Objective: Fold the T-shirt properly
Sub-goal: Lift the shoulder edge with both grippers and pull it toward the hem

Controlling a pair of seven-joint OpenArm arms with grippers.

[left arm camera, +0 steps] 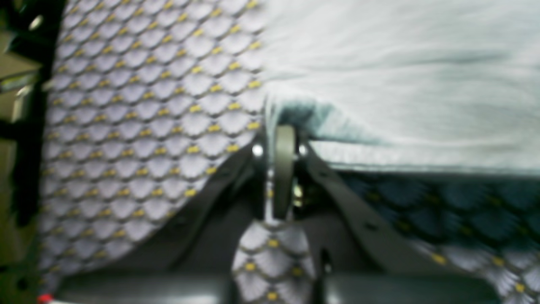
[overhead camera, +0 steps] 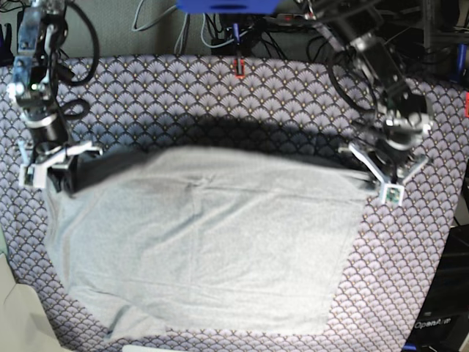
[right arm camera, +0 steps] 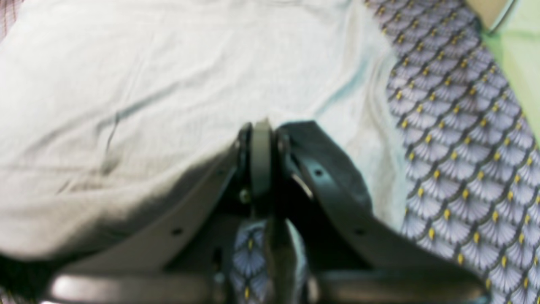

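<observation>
Grey T-shirt [overhead camera: 205, 249] — lifted edge clenched by left pincer [left arm camera: 283, 126]; right pincer [right arm camera: 260, 126] too.

We read one marking only: pale lettering, seemingly "OpenArm", on the black base block [overhead camera: 434, 325] at the base view's lower right corner.

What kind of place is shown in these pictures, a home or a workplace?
Probably a robotics lab or workshop bench, not a home. A table under a patterned tablecloth carries two robot arms gripping a grey T-shirt, and loose cables with equipment crowd the back edge.
</observation>
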